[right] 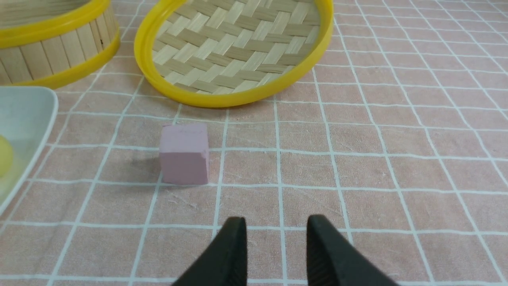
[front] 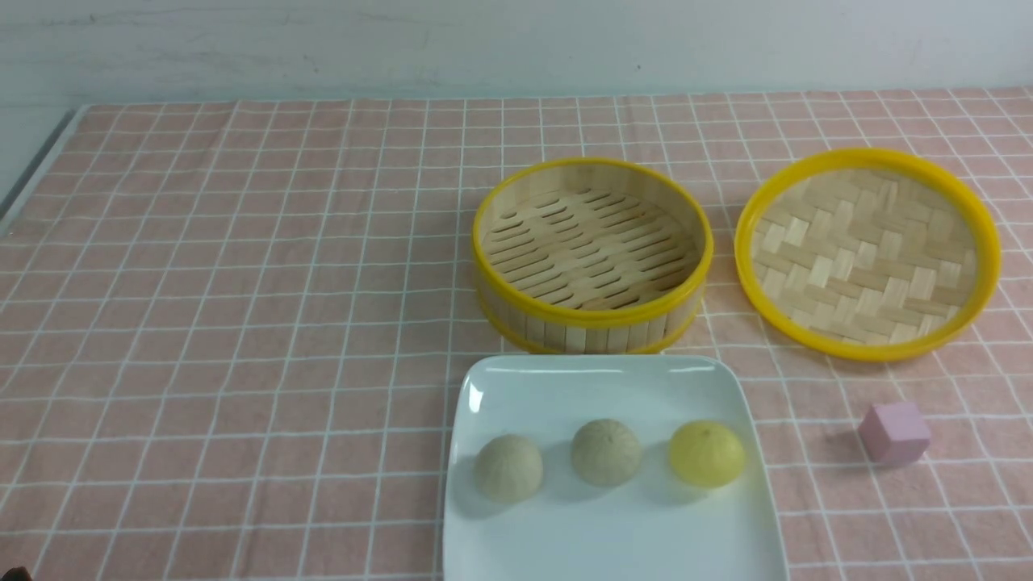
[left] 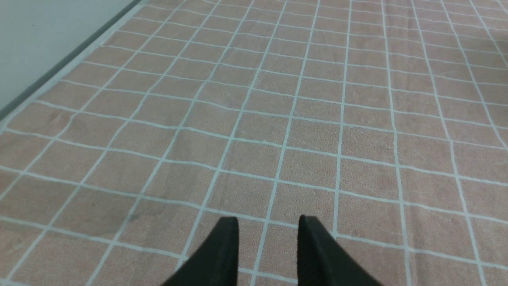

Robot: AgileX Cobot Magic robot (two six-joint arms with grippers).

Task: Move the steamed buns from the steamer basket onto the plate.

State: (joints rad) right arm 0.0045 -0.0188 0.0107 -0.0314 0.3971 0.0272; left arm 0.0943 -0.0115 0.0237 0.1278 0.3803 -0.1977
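Note:
Three steamed buns lie in a row on the white square plate (front: 565,379): a beige-grey bun (front: 508,466), a second beige-grey bun (front: 606,451) and a yellow bun (front: 706,453). The steamer basket (front: 591,252) stands just behind the plate with nothing in it. Neither gripper shows in the front view. My left gripper (left: 268,222) is open and empty over bare cloth. My right gripper (right: 276,221) is open and empty; its view shows the plate's edge (right: 27,119), a sliver of the yellow bun (right: 4,155) and the basket's wall (right: 51,47).
A shallow yellow-rimmed woven tray (front: 867,252) lies right of the basket and also shows in the right wrist view (right: 234,43). A small pink cube (front: 894,432) sits right of the plate, ahead of the right gripper (right: 184,153). Pink checked cloth covers the table; its left edge (left: 59,67) shows.

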